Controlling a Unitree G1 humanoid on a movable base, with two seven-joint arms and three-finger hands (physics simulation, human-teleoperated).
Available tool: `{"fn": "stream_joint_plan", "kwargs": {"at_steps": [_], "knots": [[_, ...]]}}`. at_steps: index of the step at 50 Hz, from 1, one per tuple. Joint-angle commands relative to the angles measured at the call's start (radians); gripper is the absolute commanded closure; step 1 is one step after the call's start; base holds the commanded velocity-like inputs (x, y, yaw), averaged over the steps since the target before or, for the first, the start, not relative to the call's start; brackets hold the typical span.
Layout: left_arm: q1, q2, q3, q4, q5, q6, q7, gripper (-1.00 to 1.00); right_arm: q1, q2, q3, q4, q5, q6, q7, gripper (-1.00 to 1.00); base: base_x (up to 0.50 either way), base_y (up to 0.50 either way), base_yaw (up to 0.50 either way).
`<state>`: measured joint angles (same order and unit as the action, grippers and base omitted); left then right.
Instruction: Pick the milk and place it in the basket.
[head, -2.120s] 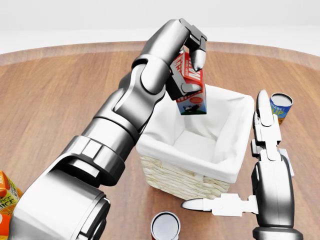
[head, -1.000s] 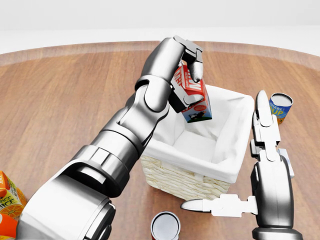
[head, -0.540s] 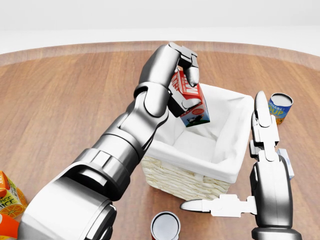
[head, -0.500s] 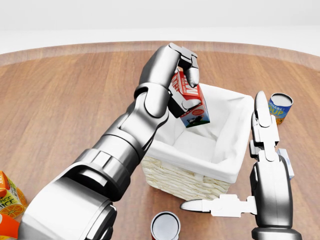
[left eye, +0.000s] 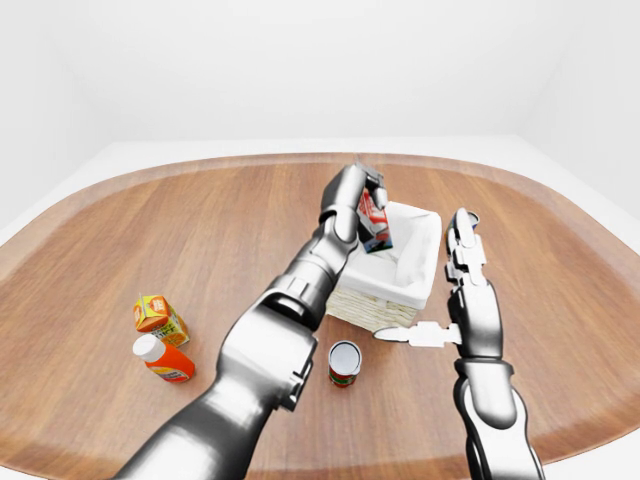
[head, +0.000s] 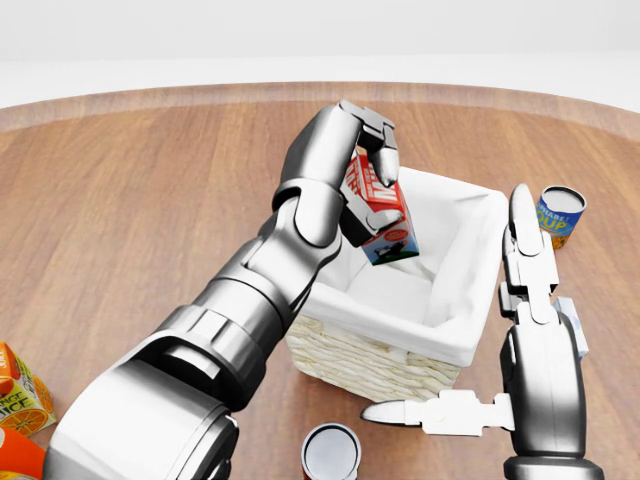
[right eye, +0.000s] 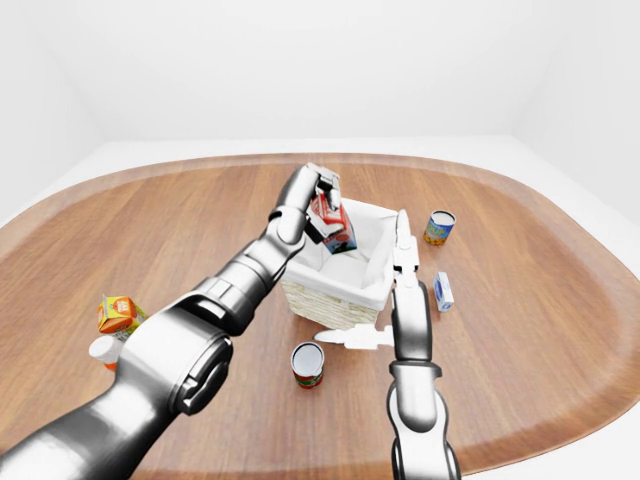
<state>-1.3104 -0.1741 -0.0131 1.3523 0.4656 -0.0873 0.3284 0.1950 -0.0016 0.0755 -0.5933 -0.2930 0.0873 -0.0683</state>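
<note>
Milk held tilted over the basket

In the head view, a can (head: 330, 452) stands at the bottom edge; the right hand (head: 500, 330) is spread beside the basket (head: 380, 345) at centre right; above it the left hand (head: 365, 165) pinches the milk (head: 383, 212) over the white lining.

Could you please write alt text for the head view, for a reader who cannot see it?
The robot's left hand holds a tilted red milk carton over a white-lined wicker basket on a wooden table. Its right hand stands open beside the basket's right side, with one can at the bottom edge and another at the right.
</note>
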Motion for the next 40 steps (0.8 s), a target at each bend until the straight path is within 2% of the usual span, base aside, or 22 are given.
{"fn": "stream_joint_plan", "kwargs": {"at_steps": [1,40], "knots": [[-0.014,-0.004,0.034,-0.029,0.011,0.0,0.033,1.0,0.001,0.0,0.0,0.005,0.001,0.0,0.0,-1.0,0.05,0.0,0.0],[0.038,-0.025,0.041,-0.01,0.06,0.0,0.071,1.0,0.005,-0.001,0.003,0.016,-0.001,0.0,0.001,-1.0,0.05,0.0,0.0]]}}
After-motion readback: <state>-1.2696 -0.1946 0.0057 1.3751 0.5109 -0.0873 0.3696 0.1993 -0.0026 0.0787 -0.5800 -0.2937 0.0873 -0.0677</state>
